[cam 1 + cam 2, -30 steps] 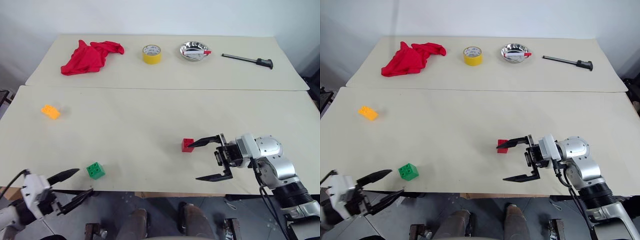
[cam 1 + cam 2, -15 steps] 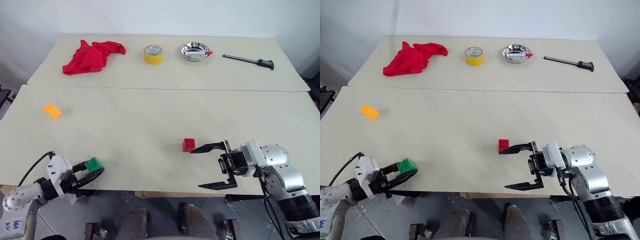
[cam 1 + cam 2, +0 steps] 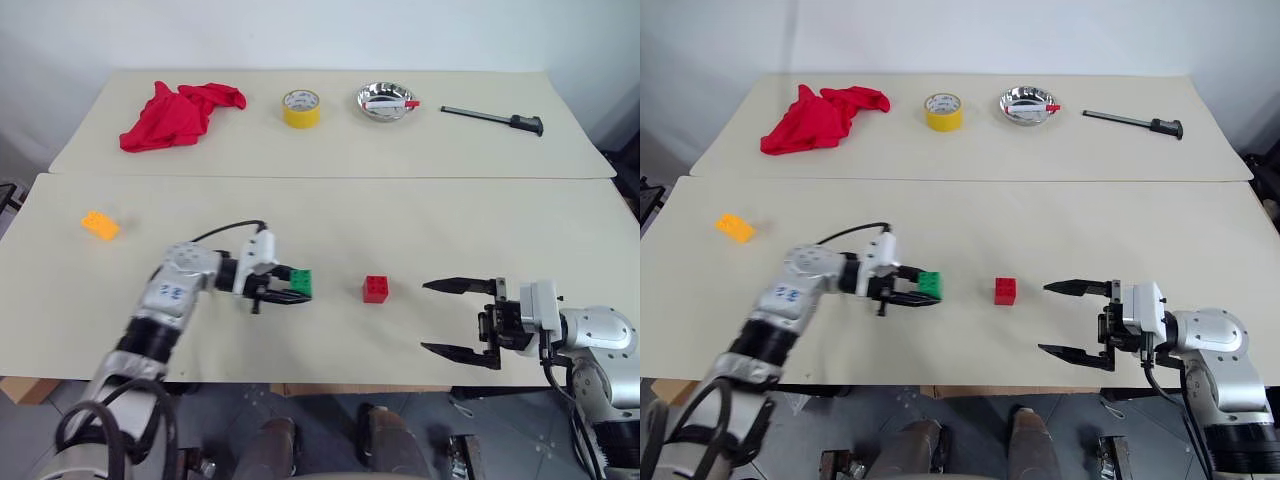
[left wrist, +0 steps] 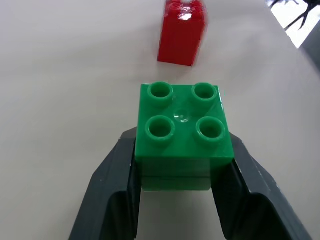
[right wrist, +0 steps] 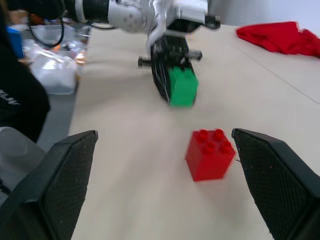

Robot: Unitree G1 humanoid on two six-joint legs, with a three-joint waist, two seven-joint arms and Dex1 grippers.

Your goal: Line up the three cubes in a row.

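Three cubes, one green (image 3: 300, 283), one red (image 3: 376, 289), one orange-yellow (image 3: 100, 224), one tape roll (image 3: 301, 108), one red cloth (image 3: 178, 114), one metal bowl (image 3: 385, 102), two grippers

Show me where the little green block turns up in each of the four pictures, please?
Left eye view: green block, centre-left, between the left gripper's jaws.
Right eye view, same place.
Left wrist view, picture centre.
Right wrist view, upper middle.
Shared landmark: red block, on the table close by.
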